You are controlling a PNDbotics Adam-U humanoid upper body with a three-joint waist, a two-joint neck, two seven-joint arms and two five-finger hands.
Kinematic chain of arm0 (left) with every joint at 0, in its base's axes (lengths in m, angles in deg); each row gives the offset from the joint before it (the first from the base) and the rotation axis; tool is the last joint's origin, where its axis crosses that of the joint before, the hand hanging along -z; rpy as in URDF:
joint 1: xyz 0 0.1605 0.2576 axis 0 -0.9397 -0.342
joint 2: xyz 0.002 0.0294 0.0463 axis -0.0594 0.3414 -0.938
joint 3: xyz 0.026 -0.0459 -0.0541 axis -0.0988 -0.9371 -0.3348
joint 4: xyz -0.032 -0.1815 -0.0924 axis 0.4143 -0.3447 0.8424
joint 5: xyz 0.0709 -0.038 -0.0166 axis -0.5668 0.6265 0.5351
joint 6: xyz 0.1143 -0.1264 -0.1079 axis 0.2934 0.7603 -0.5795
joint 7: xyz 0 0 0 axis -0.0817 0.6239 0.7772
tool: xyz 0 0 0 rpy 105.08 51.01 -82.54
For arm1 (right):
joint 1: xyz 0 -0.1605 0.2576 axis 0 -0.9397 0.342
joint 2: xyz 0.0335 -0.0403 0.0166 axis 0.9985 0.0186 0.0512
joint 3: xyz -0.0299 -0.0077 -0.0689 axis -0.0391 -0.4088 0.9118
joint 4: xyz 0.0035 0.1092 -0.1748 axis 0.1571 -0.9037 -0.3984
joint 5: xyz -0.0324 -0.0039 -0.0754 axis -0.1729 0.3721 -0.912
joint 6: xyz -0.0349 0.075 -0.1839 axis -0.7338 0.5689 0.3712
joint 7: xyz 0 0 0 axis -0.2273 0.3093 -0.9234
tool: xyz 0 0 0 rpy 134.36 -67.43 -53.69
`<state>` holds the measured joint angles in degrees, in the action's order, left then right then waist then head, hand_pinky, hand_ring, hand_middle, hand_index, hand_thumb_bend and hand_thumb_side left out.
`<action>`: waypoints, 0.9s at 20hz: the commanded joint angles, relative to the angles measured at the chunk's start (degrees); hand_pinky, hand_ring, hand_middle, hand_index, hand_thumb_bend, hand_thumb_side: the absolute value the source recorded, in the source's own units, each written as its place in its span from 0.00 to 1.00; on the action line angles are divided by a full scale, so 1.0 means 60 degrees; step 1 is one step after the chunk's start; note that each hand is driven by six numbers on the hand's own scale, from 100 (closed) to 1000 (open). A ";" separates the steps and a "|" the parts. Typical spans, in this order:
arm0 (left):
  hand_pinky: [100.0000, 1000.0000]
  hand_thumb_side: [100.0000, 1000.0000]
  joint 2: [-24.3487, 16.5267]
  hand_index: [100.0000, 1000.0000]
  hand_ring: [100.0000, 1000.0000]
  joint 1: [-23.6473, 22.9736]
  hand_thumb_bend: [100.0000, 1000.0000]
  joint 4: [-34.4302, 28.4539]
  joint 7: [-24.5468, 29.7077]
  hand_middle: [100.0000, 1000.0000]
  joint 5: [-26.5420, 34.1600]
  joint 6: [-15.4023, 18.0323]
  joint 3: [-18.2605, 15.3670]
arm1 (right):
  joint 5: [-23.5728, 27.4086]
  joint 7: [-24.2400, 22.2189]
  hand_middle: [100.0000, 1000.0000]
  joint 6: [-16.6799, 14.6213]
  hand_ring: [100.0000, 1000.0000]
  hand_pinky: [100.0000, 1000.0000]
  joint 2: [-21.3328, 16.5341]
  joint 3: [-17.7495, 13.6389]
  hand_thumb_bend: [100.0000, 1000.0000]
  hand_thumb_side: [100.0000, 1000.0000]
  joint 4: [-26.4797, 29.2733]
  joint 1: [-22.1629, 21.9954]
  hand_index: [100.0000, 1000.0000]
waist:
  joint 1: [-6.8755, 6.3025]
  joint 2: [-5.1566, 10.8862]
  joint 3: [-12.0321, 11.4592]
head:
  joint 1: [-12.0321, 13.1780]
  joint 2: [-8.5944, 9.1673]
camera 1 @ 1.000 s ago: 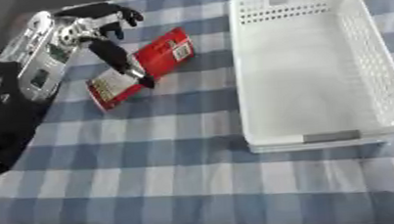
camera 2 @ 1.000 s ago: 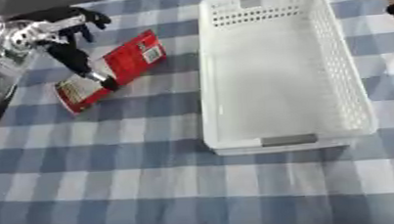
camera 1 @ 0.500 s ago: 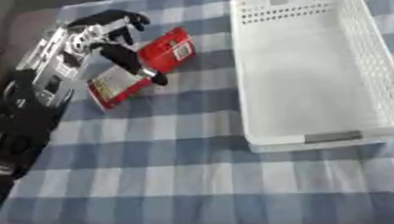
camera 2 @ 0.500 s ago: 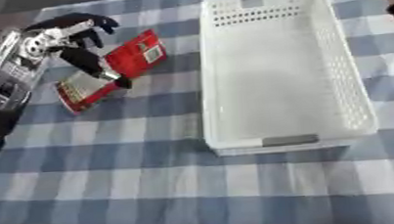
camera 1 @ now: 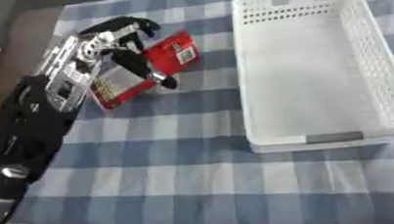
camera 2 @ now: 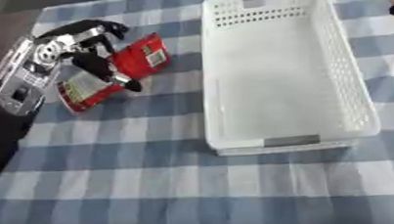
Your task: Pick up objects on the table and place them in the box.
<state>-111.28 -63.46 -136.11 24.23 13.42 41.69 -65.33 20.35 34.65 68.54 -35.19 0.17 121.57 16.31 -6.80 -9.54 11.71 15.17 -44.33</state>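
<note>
- On the checked cloth (camera 1: 179, 174), left of the box (camera 1: 314, 70), a red packet (camera 1: 146, 70) is seen lying flat, not yet lifted.
- The left hand (camera 1: 115, 40) is curled over it, thumb across its top.
- Nothing is seen inside the box; all placing remains.

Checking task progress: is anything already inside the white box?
No. The white box holds nothing, while the red packet lies on the checked tablecloth under the left hand.
</note>
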 commanded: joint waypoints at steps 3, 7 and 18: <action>0.46 0.41 0.0027 0.96 0.70 -0.0112 0.95 0.0048 0.0082 0.83 0.0170 0.0134 0.0119 | 0.0052 -0.0025 0.64 -0.0008 0.71 0.58 -0.0006 -0.0027 0.00 1.00 0.0160 0.0118 0.88 | 0.0064 0.0079 0.0001 | 0.0123 0.0045; 0.46 0.41 0.0128 0.96 0.69 -0.0183 0.94 0.0113 0.0138 0.83 0.0298 0.0213 0.0202 | 0.0062 -0.0042 0.64 -0.0009 0.71 0.58 0.0000 -0.0015 0.00 1.00 0.0165 0.0130 0.88 | 0.0056 0.0060 0.0003 | 0.0153 0.0036; 0.50 0.40 0.0045 0.96 0.71 -0.0373 0.93 0.0160 0.0652 0.84 0.0398 0.0494 0.0415 | 0.0084 -0.0069 0.64 -0.0010 0.71 0.58 0.0009 -0.0014 0.00 1.00 0.0192 0.0168 0.88 | 0.0033 0.0064 0.0015 | 0.0197 0.0035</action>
<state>-109.41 -65.97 -134.76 27.51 15.62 44.41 -62.83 20.74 34.46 68.44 -35.18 0.18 121.60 16.38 -6.80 -9.90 11.82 15.71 -44.33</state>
